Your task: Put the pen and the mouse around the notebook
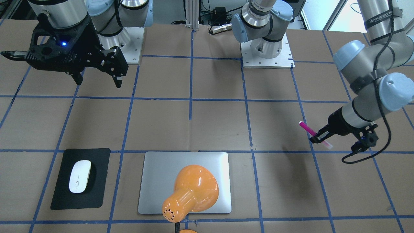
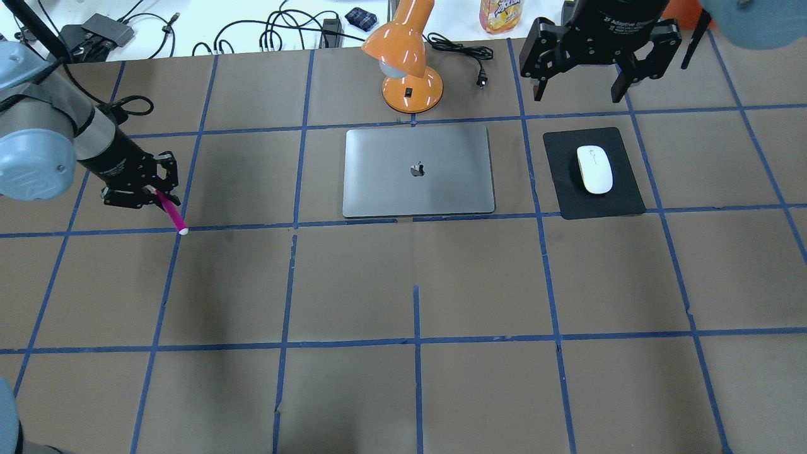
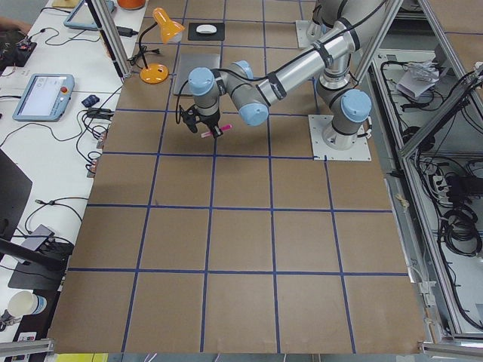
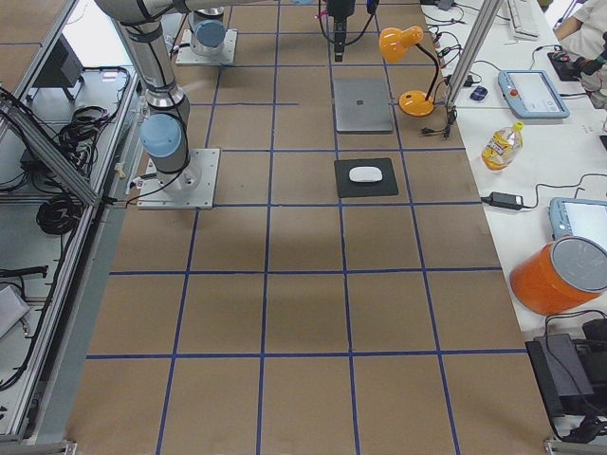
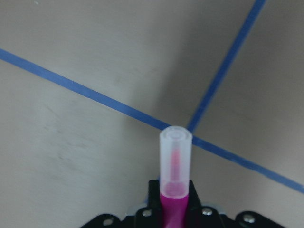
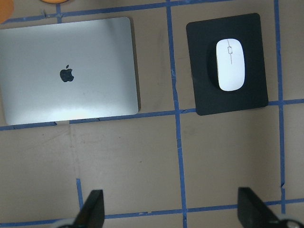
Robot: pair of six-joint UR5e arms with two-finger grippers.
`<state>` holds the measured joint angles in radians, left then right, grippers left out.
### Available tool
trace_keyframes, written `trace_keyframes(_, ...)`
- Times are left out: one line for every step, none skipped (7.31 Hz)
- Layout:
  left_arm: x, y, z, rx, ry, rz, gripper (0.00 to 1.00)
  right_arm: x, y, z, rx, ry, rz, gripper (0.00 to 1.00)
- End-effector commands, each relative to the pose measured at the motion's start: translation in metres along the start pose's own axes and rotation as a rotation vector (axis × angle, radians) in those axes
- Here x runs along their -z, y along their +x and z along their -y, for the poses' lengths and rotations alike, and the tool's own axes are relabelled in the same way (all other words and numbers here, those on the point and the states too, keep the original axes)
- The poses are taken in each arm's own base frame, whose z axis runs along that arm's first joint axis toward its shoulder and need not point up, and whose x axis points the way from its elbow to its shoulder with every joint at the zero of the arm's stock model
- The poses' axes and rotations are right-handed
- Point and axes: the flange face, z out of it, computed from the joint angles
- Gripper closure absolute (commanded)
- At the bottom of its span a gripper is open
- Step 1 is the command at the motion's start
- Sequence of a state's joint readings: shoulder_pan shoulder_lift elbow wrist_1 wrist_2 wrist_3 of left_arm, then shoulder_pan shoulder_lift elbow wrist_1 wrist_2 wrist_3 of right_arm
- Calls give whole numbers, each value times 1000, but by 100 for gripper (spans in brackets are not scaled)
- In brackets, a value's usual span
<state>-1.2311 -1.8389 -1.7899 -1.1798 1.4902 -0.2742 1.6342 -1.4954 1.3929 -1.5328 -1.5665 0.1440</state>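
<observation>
Pen (image 5: 175,161) clamped in left jaws, barrel mostly visible | right jaws spread wide, empty | lamp (image 1: 194,191) hides part of notebook (image 1: 158,184)

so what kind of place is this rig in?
Most likely a robotics lab cell, not a real office. The left arm and right arm are bolted to a table papered brown and gridded with blue tape. A teach pendant and loose cables sit on the side benches.
</observation>
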Motion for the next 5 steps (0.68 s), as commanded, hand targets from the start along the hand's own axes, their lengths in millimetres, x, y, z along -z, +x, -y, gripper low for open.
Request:
trace_keyframes(-7, 83, -60, 159, 3, 13, 100, -1, 0, -2, 2, 0, 0, 0)
trace_keyframes(-13, 117, -89, 239, 9, 20, 100, -1, 0, -2, 1, -2, 0, 0)
trace_keyframes(-27, 146, -116, 264, 1, 37, 100, -2, 0, -2, 2, -6, -4, 0)
trace_keyframes(-36, 171, -142, 300, 6, 41, 100, -2, 0, -2, 1, -6, -2, 0)
trace_keyframes(-43, 190, -166, 413, 12, 43, 100, -2, 0, -2, 4, -6, -2, 0)
